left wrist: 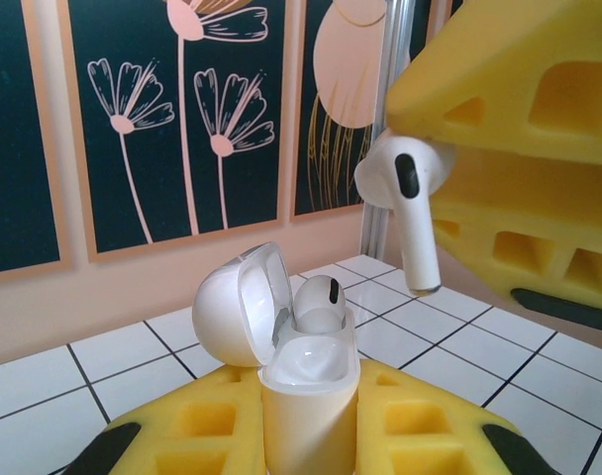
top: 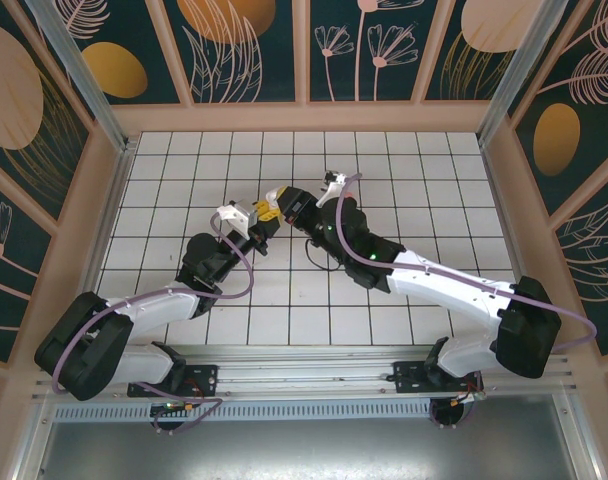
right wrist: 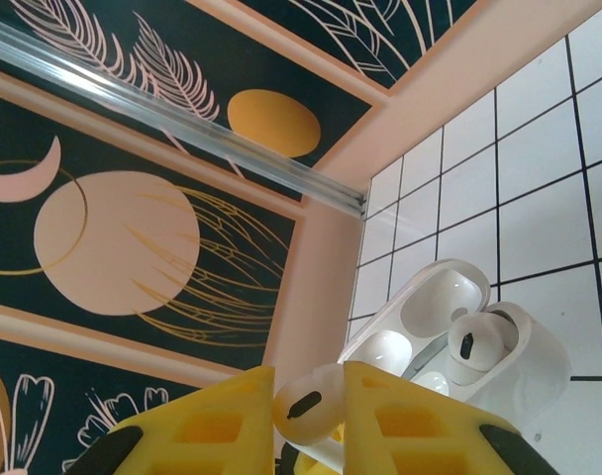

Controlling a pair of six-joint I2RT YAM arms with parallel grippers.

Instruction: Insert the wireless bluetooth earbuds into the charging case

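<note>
Nearest in the left wrist view, the left claw point(left wrist: 309, 440) is closed on the lower body of the charging case point(left wrist: 309, 396). Its yellow pads point(left wrist: 197, 426), moulded with square waffle pockets, press on either side. The case stands upright with its lid point(left wrist: 237, 307) swung back to the left. It is a glossy white shell with rounded corners, probably light and slippery, so a low hold on the broad sides looks the sound one. A seated earbud point(left wrist: 321, 302) rests in the farther well, its dark mesh patch showing, and the well nearer the camera looks empty.

Above and to the right, apart from the case, hangs the second earbud point(left wrist: 405, 193). The right claw point(right wrist: 308, 421) pinches it by its bulbous head, jaws nearly together, with the stem pointing down and free. This piece looks tiny, hard and slick. A squeeze on the round head could make it squirt out, while the bare stem is what must slide into the well.

Beyond lies the table point(left wrist: 103, 366) of white tiles with dark grout lines. Behind it stand matte wall panels point(left wrist: 133, 119), dark with pale pink flower prints and salmon frames.
</note>
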